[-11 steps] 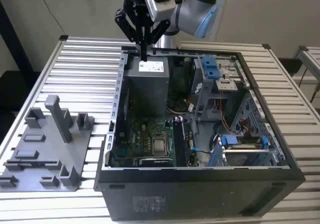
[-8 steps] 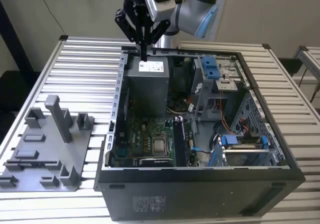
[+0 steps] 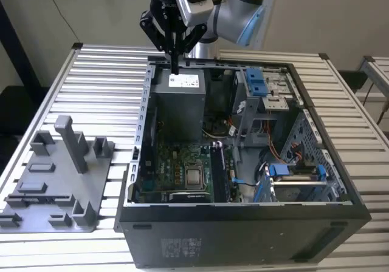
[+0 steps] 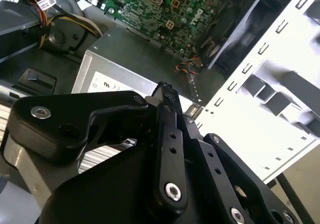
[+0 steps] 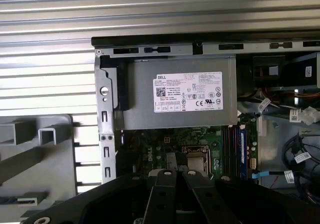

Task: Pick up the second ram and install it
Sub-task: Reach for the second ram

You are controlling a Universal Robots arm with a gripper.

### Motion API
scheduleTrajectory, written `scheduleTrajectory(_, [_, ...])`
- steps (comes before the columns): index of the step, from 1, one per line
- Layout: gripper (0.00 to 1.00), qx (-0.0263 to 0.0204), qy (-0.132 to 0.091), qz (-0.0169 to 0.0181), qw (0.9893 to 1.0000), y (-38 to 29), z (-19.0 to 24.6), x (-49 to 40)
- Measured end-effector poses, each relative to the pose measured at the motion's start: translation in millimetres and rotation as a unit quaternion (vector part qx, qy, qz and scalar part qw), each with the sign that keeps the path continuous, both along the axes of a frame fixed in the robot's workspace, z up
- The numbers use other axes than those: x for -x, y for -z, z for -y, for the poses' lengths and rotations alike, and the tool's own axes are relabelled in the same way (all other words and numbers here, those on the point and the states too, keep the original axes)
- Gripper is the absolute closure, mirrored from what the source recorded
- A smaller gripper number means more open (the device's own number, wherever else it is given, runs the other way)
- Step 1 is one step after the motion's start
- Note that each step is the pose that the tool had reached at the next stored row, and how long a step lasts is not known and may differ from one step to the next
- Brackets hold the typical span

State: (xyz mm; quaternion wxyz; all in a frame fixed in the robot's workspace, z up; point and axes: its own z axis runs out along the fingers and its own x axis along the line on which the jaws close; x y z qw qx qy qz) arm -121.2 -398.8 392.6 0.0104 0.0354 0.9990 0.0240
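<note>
while tool (image 3: 175, 62) hangs pinched closed, nothing betw fingers, over psu (image 3: 178, 99), by case (image 3: 255, 238) edge, open air round it

The arm (image 3: 240, 14) holds the gripper (image 3: 175, 65) pointing straight down, its fingers (image 4: 167, 134) pressed together

An open black computer case (image 3: 243, 229) lies on the slatted metal tabletop (image 3: 103, 78). Inside the case, a grey power supply (image 3: 181, 99) with a white label sits against the far wall. A green motherboard (image 3: 173, 163) with a square processor socket (image 3: 194, 176) covers the case floor. A blue drive bracket (image 3: 256, 81) stands toward the exterior view's right. A grey plastic tray (image 3: 36, 187) with upright posts rests just beside the case, on the exterior view's left.
</note>
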Motion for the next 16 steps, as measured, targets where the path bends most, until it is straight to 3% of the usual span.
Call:
scheduleTrajectory(8, [0.89,0.0000,0.000,-0.0001,1.0000,0.0,0.0,8.4])
scheduleTrajectory(16, [0.89,0.0000,0.000,-0.0001,1.0000,0.1,0.0,36.0])
